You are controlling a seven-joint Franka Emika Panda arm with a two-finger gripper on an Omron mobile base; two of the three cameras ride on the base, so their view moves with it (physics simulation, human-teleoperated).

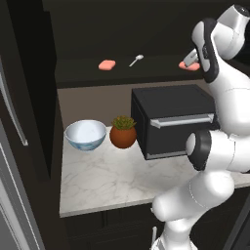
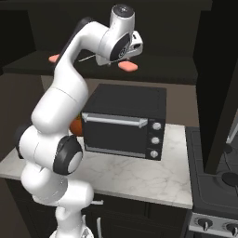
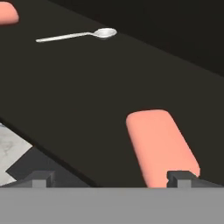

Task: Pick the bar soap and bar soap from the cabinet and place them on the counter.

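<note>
- The nearer bar soap (image 3: 159, 146) lies flat on the dark shelf of the open cabinet (image 1: 83, 73), close to the shelf's front edge, right in front of the gripper (image 3: 113, 178); from the left base camera it peeks out pink beside the hand (image 1: 191, 66), and from the right one it sits just below the hand (image 2: 128, 66).
- The second bar soap (image 1: 107, 64) rests on the same shelf, well apart from the first, toward the left end; it shows at the top left corner of the hand camera (image 3: 8, 14) and behind the arm's upper link from the right side (image 2: 54, 58).
- A small silver spoon (image 3: 78, 36) lies between the two bars, farther back on the shelf, touching neither.
- Below the shelf, a black toaster oven (image 1: 173, 119) stands on the marble counter (image 1: 112, 183), directly under the nearer bar.
- To its left on the counter stand a small potted plant (image 1: 123, 132) and a pale blue bowl (image 1: 85, 135), side by side.
- A stove (image 2: 218, 190) adjoins the counter's right end.
- The arm rises from the base, bends above the oven and reaches up to shelf level, the hand pointing into the cabinet.
- The fingers (image 3: 181, 177) are spread wide, one tip at the bar's near end, the other off to its side; nothing is held between them.
</note>
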